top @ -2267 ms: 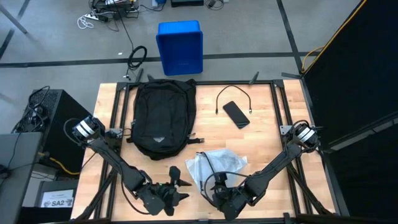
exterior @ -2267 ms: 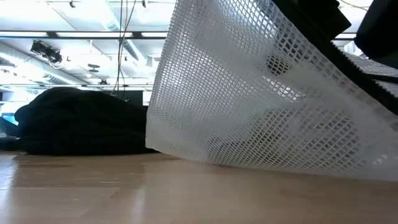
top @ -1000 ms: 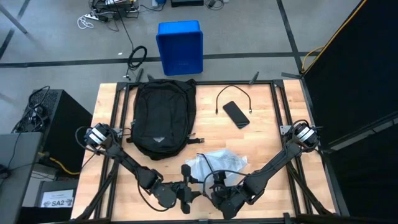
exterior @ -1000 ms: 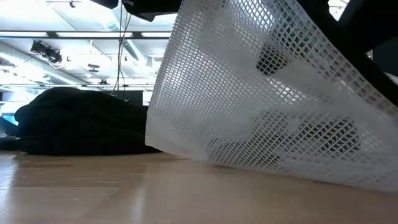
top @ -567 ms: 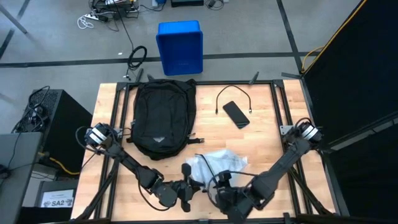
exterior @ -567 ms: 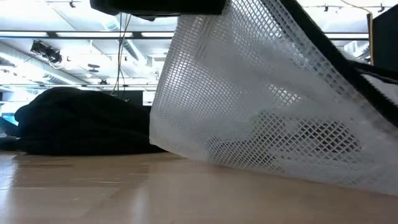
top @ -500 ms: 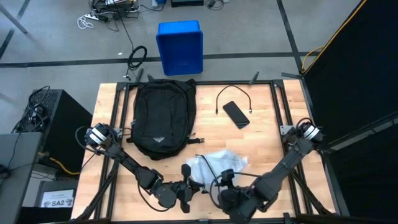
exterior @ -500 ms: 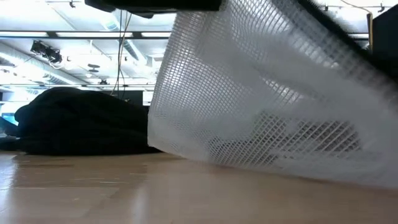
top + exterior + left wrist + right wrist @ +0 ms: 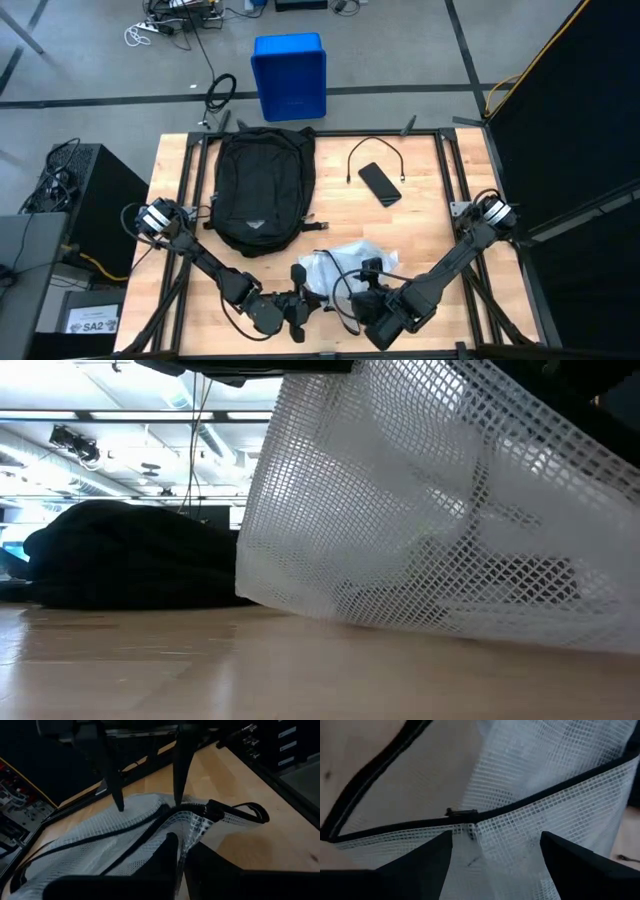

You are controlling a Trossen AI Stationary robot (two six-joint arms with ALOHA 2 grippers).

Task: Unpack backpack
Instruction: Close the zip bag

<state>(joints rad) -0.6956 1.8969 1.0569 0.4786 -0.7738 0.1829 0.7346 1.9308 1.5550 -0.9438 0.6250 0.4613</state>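
The black backpack (image 9: 258, 190) lies flat at the table's far left; the low view shows it as a dark mound (image 9: 130, 570). A white mesh bag (image 9: 352, 260) with black zipper trim lies near the front middle and fills the low view (image 9: 420, 530). My left gripper (image 9: 312, 297) is shut on the bag's near-left edge. My right gripper (image 9: 372, 272) stands open over the bag, pointing steeply down. Its two fingers straddle the zipper line and its pull (image 9: 461, 813). My left gripper pinches the mesh bag's edge beside the black zipper trim (image 9: 192, 827) between its two fingers (image 9: 167, 855). It comes in nearly level from the table's left. The pinched edge is raised, and the bag's lower side (image 9: 400, 625) rests on the table. My right gripper's fingertips (image 9: 119, 805) reach the mesh; I cannot tell whether they touch it.
A black phone (image 9: 380, 184) and a thin black cable (image 9: 375, 152) lie at the far right of the table. A blue bin (image 9: 290, 75) stands on the floor beyond the far edge. Bare wood lies between the backpack and the phone.
My left gripper has moved to the mesh bag's near-left edge and shut on it. My right gripper has risen a little, moved toward the far right over the bag and tipped more steeply downward, staying open. The mesh has shifted slightly.
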